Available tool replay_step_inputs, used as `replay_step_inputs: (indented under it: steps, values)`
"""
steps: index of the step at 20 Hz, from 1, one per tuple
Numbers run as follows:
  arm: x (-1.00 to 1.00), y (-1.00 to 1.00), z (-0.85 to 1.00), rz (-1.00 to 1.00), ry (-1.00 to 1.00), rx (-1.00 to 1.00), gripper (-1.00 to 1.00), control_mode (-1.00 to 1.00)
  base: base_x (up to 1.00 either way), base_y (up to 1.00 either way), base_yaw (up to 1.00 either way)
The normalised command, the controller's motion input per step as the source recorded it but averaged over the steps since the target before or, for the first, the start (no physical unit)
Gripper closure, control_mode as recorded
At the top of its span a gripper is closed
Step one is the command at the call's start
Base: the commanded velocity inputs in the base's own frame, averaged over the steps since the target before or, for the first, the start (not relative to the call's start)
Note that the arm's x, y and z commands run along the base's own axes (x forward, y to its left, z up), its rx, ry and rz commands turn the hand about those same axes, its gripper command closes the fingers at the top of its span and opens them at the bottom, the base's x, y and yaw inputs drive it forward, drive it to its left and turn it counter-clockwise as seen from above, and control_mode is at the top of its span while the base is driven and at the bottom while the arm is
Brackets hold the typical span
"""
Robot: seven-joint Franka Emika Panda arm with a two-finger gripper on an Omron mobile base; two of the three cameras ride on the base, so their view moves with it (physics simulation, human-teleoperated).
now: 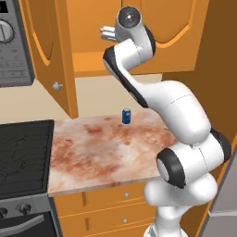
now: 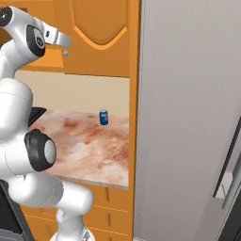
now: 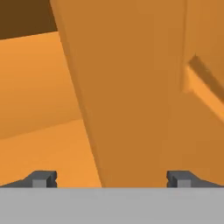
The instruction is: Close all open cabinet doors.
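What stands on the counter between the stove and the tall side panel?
A small blue can stands on the marble counter near the back wall, visible in both base views.

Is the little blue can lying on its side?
No, the blue can stands upright on the marbled countertop, near the back wall.

left base view — set behind and left of the arm, facing forward and down onto the marbled counter, at middling range; stove to the counter's left, open cabinet door above its left end.
right base view — behind and right of the arm, same counter from the other side, grey panel right of it.
shared: counter, blue can at its back, upper doors.
hand view — very near an orange door edge, above the counter.
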Motion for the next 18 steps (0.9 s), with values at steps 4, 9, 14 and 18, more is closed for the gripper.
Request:
replay_step_inputs:
  steps: [4, 9, 14, 18]
  values:
    - [-1.0, -0.06, 0.0, 0.07, -0.22, 0.04, -1.0, -1.0, 0.0, 0.0, 0.0]
    - [-0.98, -0.18, 0.0, 0.1, -0.12, 0.01, -1.0, -1.0, 0.0, 0.0, 0.0]
    - [-0.98, -0.6, 0.01, 0.1, 0.03, 0.05, -1.0, -1.0, 0.0, 0.0, 0.0]
    - [-1.0, -0.13, 0.01, 0.01, 0.22, -0.03, -1.0, -1.0, 0.0, 0.0, 0.0]
